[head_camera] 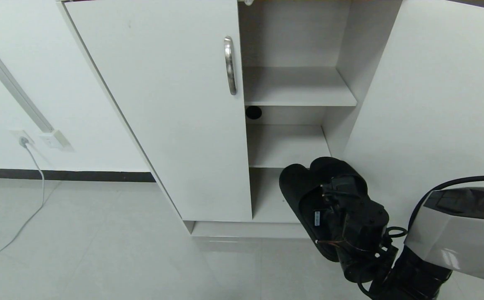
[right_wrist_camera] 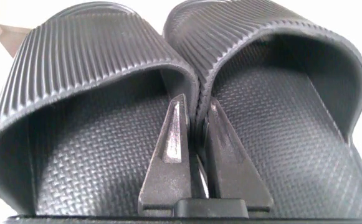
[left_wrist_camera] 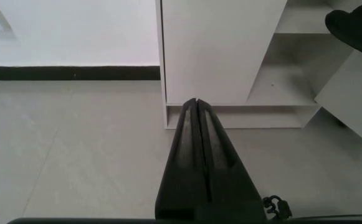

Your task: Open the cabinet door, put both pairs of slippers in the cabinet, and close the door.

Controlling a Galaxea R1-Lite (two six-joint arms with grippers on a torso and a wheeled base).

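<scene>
My right gripper is shut on a pair of black slippers, held side by side in front of the cabinet's lowest compartment. In the right wrist view the fingers pinch the two inner side walls of the black slippers together. The white cabinet has its right door swung open and its left door shut. Its shelves are bare. My left gripper is shut on nothing, low above the floor and facing the cabinet base. The black slippers show past it.
A metal handle runs down the shut left door. A wall socket with a grey cable is at the left, the cable trailing over the tiled floor. A dark round hole sits in the cabinet's back panel under the upper shelf.
</scene>
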